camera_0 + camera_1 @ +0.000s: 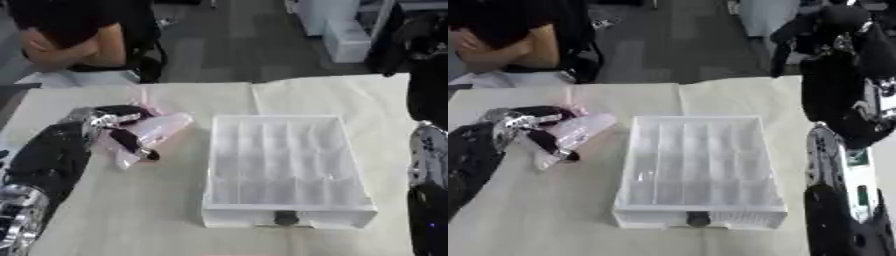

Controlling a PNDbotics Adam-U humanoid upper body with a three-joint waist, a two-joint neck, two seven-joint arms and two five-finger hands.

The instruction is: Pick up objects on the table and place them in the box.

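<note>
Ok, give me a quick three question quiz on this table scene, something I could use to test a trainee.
1. True or false: the white box already holds an object.
2. Multiple choice: the pinkish clear bag lies A) inside the box, B) on the cloth to the box's left, C) at the table's right edge.
3. Fill in: the hand touching the bag is the robot's ____ hand.

Key:
1. False; its compartments look bare.
2. B.
3. Left; its fingers curl over the bag. The right arm is raised at the right side, and its hand is visible at the upper right.
</note>
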